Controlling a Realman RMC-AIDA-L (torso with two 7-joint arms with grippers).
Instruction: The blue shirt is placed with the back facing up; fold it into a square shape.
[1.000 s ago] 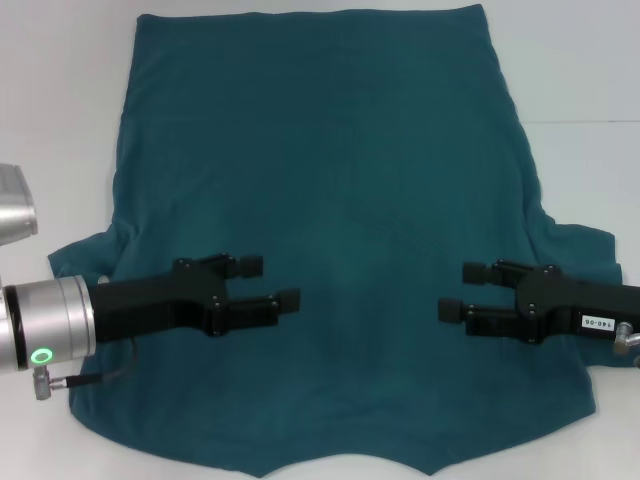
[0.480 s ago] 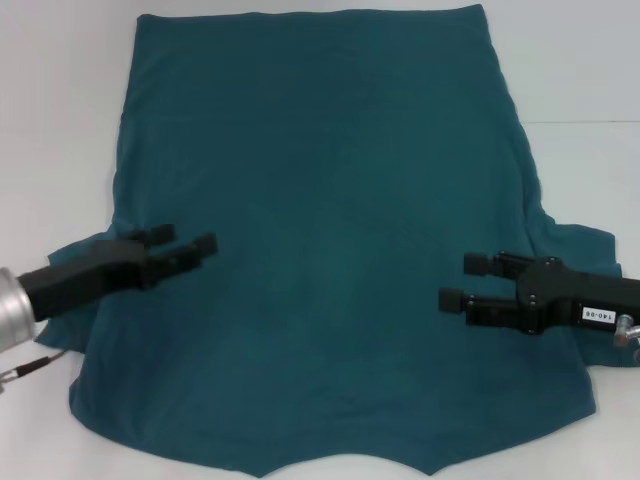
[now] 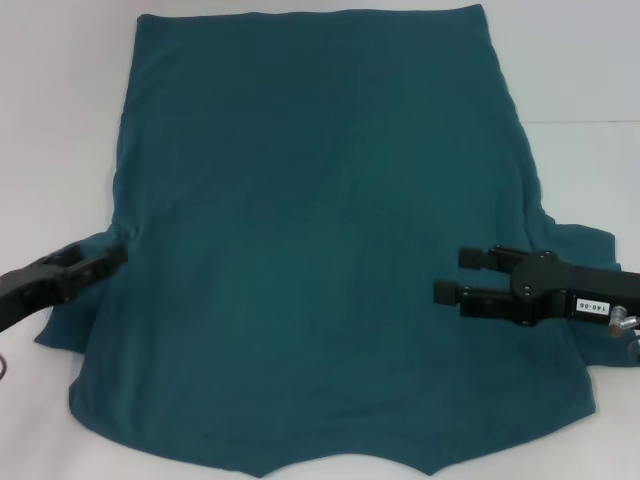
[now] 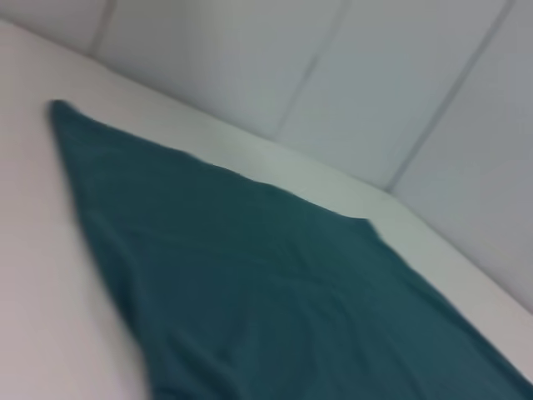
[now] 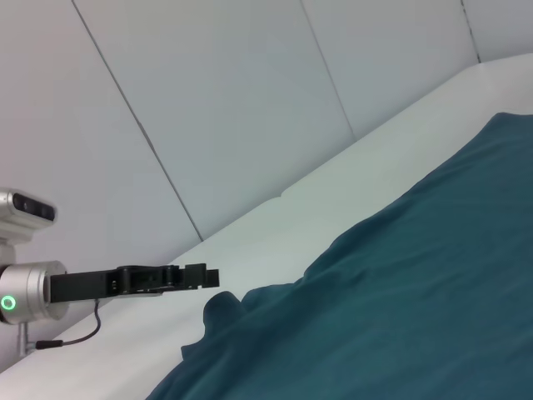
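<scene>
The blue shirt (image 3: 320, 220) lies spread flat on the white table (image 3: 580, 70), plain side up, hem at the far end and sleeves near me. My left gripper (image 3: 98, 260) hovers open at the shirt's left edge, over the left sleeve (image 3: 70, 320). The right gripper (image 3: 457, 275) stands open above the shirt's right part, by the right sleeve (image 3: 585, 245), fingers pointing toward the middle. Neither holds any cloth. In the left wrist view the shirt (image 4: 291, 292) fills the lower part. The right wrist view shows the shirt (image 5: 400, 308) and, farther off, the left gripper (image 5: 204, 273).
White table surface surrounds the shirt on the left (image 3: 50, 130) and right. A pale panelled wall (image 5: 250, 100) rises behind the table's far edge.
My left arm has pulled back to the left, from over the shirt's lower middle to its left edge. The right gripper has shifted only slightly.
</scene>
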